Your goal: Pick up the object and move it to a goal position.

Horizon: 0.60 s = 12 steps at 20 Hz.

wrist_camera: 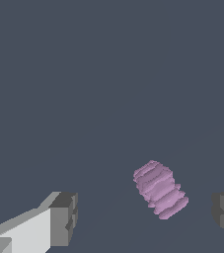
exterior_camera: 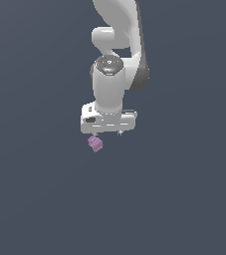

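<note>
Fingers [wrist_camera: 64,220] spread wide, nothing held; gripper [wrist_camera: 145,217] open around the gap. The object [wrist_camera: 160,189], pale purple, ridged and lumpy, lies between the jaws, touching neither, nearer one side. Judged light and rigid; ridges may seat unevenly, so pinch across its flatter opposite faces. No writing or markings legible anywhere.

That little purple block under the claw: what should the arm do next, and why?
Probably shift slightly sideways to centre on the block, then lower. The gripper is open with the block between its fingers but nearer one of them, and in the exterior view the block sits just below, off to that view's left.
</note>
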Tool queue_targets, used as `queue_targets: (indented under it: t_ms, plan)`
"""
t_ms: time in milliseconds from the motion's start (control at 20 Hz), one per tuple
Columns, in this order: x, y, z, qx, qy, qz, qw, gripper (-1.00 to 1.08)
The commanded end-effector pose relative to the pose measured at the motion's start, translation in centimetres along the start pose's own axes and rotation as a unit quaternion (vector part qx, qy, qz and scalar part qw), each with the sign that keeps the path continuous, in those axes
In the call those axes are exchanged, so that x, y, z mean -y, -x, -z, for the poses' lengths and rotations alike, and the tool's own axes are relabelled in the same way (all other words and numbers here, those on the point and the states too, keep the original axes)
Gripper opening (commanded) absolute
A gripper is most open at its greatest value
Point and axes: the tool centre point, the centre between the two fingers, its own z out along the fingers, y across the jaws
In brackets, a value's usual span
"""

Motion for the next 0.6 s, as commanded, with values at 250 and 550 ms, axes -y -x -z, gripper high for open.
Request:
queue_targets:
  t_ms: [250, 550]
  plan:
    - [-1.4, 0.9, -1.8, 0.001, -0.004, 0.059, 0.9983, 1.0]
    - [-2.7, 1.9, -3.7, 0.001, -0.008, 0.121, 0.9927, 1.0]
